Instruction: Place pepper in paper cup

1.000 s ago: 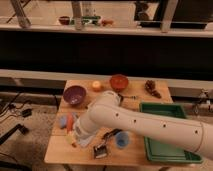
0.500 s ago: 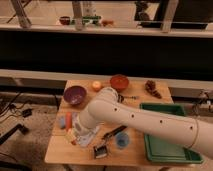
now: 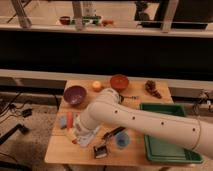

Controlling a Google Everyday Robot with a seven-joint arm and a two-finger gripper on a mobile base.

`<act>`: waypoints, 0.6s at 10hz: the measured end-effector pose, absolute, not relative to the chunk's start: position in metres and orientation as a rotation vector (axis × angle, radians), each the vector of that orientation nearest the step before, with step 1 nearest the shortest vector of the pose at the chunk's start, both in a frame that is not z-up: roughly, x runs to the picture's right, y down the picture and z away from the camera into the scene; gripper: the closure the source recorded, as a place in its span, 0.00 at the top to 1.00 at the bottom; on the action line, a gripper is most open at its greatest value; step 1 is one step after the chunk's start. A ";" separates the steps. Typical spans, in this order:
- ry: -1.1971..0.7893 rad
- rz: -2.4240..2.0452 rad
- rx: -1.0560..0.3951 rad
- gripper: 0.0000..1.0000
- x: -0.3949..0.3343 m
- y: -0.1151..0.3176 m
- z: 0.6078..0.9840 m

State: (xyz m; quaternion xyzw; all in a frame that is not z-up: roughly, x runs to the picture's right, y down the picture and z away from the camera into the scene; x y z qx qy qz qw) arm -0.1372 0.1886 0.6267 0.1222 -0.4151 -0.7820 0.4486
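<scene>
While arm (image 3: pixel 145 117) blocks view, end effector (image 3: pixel 78 131) near pepper (image 3: pixel 70 120); grip state unclear, perhaps touching.

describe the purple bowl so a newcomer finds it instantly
On the wooden table, look at the far left corner, left of the white arm. The purple bowl sits there, beside a small yellow-orange fruit. It is wider and darker than the orange-red bowl further right; the gripper works nearer the front edge.

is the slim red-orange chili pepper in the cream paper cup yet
Cannot tell. The arm hides the cup; a red-orange bit, possibly the pepper, shows beside the arm at the table's left. The gripper is there too.
</scene>
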 end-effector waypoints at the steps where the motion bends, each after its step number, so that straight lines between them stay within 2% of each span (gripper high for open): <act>1: -0.980 -1.929 0.301 0.00 -0.129 0.180 0.633; 6: -0.824 -1.895 0.309 0.00 -0.083 0.168 0.624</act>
